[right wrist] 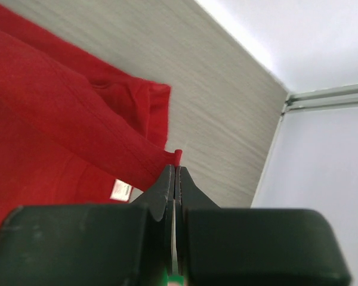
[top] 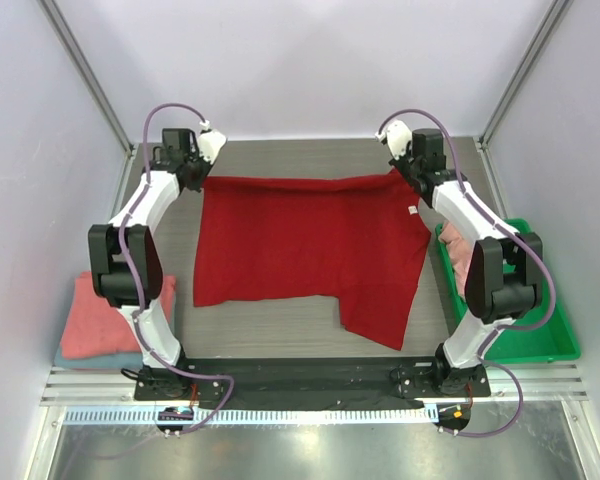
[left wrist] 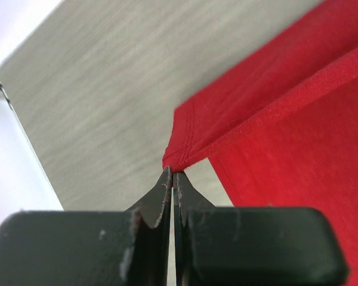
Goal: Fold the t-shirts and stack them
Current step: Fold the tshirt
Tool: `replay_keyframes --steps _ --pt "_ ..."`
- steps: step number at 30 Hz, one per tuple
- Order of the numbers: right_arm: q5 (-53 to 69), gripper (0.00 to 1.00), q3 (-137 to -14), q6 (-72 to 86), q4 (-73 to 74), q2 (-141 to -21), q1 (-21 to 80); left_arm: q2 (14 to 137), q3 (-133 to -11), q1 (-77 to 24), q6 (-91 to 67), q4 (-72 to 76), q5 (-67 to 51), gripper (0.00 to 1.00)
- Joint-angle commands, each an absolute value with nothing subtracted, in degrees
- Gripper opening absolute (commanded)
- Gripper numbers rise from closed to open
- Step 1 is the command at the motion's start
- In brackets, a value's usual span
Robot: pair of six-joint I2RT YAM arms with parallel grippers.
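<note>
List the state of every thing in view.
red t-shirt, spread out, far corners pinched.
left gripper, shut on one shirt corner.
right gripper, shut on the other corner.
pink t-shirt pile, folded, stacked.
green tray, holds a crumpled pink shirt.

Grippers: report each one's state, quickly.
Left gripper: shut, pinching a far corner of the red t-shirt.
Right gripper: shut, pinching the same shirt's other far corner.
</note>
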State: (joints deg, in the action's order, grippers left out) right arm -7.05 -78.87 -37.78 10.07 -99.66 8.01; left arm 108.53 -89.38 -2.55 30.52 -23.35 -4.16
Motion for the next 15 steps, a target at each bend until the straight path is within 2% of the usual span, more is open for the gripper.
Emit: replay_keyframes --steps 1,7,12,14,15 --pt "-6.15 0.01 -75.51 -35.51 11.51 -94.49 8.7 103.63 -85.88 -2.02 31.2 -23.82 -5.01 0.0" --pt "-5.01 0.01 -67.68 -34.89 13.35 -91.41 9.4 102.04 -81.13 -2.55 29.89 -28.56 -8.0 0.0" --pt "-0.97 0.02 -67.67 -32.17 22.39 -88.6 11.33 100.2 -77.35 -2.64 28.3 -31.11 -6.94 0.0" --pt "1.47 0.08 -69.07 -31.47 27.67 -86.23 13.26 99.23 -77.26 -2.64 28.48 -33.92 -6.77 0.05" --pt "2.28 0.13 -69.87 -31.29 28.9 -85.35 13.62 97.92 -76.99 -2.55 28.3 -34.19 -6.33 0.15"
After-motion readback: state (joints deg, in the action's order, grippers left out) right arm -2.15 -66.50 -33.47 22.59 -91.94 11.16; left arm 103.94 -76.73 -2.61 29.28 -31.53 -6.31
